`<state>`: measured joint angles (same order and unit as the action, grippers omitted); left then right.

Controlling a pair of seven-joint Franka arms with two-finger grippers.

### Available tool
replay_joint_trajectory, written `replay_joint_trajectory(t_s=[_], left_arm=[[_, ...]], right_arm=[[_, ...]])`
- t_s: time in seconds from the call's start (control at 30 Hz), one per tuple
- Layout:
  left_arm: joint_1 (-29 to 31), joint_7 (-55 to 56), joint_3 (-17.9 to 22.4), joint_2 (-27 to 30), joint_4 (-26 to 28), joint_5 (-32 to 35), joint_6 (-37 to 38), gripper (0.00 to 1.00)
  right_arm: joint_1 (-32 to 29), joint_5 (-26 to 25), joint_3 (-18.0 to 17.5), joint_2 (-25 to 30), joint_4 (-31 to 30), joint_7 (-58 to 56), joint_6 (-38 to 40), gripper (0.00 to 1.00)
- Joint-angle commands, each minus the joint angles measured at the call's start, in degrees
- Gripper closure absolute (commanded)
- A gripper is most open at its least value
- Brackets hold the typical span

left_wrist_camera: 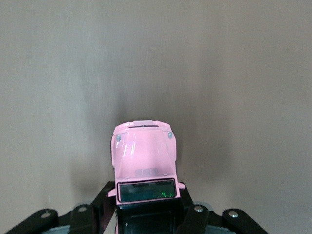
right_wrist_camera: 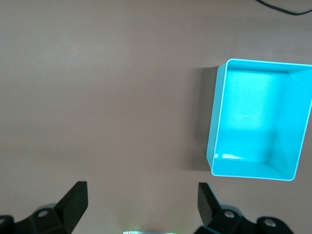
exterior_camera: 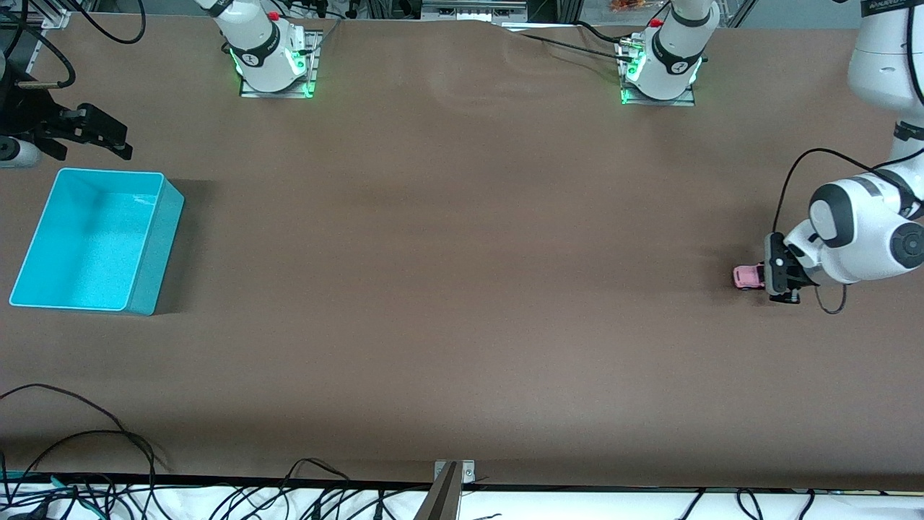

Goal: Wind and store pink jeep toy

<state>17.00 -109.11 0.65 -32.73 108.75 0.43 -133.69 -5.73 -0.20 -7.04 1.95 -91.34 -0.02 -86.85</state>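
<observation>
The pink jeep toy [exterior_camera: 748,276] has a light pink body and a black roof and is at table level near the left arm's end of the table. My left gripper [exterior_camera: 766,279] is shut on its rear part. In the left wrist view the jeep [left_wrist_camera: 144,153] sticks out hood first from between the black fingers [left_wrist_camera: 103,201], and my left gripper [left_wrist_camera: 146,207] holds it by the sides. My right gripper [exterior_camera: 108,137] is open and empty, up in the air beside the teal bin [exterior_camera: 108,172]. The right wrist view shows my right gripper [right_wrist_camera: 141,197] over bare table.
The teal bin [right_wrist_camera: 214,112] is empty and stands at the right arm's end of the table. Brown table surface [exterior_camera: 462,253] lies between the bin and the jeep. Cables [exterior_camera: 108,433] lie along the table edge nearest the front camera.
</observation>
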Motion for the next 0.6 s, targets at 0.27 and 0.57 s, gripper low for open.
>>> replay_joint_trajectory(t_s=[0.27, 0.57], left_arm=[[7.7, -8.0, 0.0, -6.6, -5.0, 0.5, -0.3, 0.85], [10.9, -12.1, 0.0, -7.5, -7.6, 0.6, -0.3, 0.85]], right_arm=[[0.0, 0.4, -0.1, -0.5, 1.4, 0.7, 0.5, 0.0], [0.0, 0.4, -0.1, -0.5, 1.4, 0.7, 0.5, 0.0]])
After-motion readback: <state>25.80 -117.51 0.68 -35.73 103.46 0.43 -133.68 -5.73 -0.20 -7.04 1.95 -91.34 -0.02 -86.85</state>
